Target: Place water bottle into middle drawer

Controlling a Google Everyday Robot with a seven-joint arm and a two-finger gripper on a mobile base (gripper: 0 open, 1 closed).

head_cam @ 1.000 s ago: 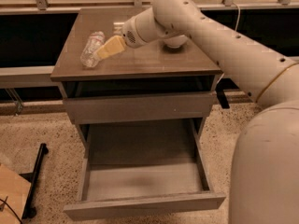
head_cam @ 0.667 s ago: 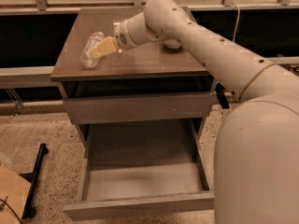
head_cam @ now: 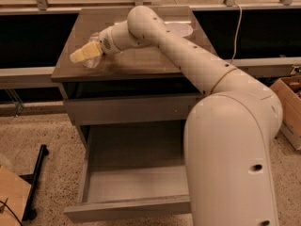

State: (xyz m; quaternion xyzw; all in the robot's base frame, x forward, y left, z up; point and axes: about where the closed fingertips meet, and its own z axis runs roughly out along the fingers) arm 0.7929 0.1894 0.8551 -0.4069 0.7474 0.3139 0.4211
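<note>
Hand point(head_cam: 83, 54) has slid left and now lies right over the water bottle point(head_cam: 92, 62), near the left edge of the bench point(head_cam: 141, 60); gripping or not, I cannot tell. Pickup looks imminent, and the middle drawer point(head_cam: 136, 182) stands open below.

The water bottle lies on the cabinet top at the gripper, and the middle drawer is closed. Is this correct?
No: the camera view shows the middle drawer pulled open, not closed. The water bottle does lie on the cabinet top at the gripper.
</note>
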